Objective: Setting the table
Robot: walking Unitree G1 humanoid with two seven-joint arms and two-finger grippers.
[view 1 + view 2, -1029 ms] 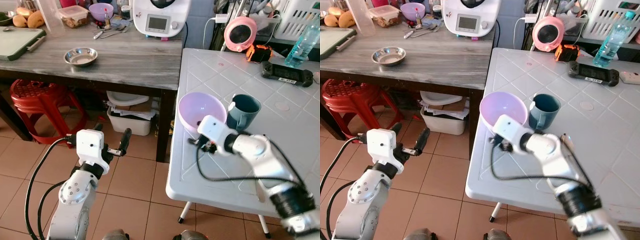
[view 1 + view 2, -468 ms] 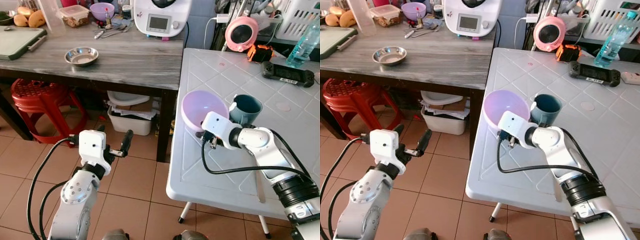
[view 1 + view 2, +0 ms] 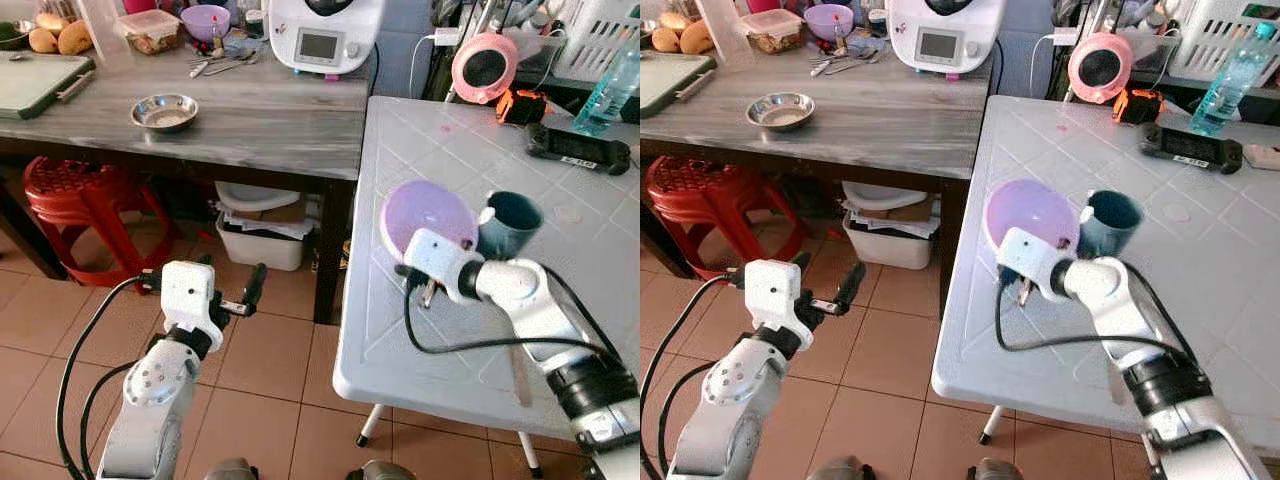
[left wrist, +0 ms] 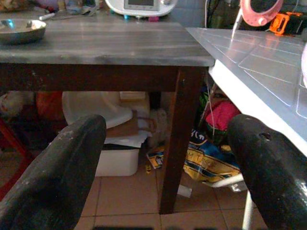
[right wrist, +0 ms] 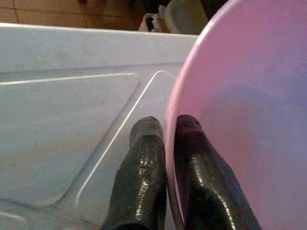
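Right pincer (image 5: 165, 143) pinches the rim of the lilac plastic bowl (image 3: 428, 215), which is tilted up near the left edge of the white plastic table (image 3: 440, 370), touching the dark teal mug (image 3: 508, 222). The step looks like carrying the bowl; next, level it and set it down clear of the mug. Left pincer (image 4: 163, 158) hangs spread over the floor.

A bowl (image 3: 428, 217) sits tilted on the table (image 3: 470, 340) near its left edge, touching a mug (image 3: 508, 223) on its right. Behind them lie a controller (image 3: 578, 148) and bottle (image 3: 611, 88). The counter (image 3: 250, 115) to the left carries a dish (image 3: 164, 111).
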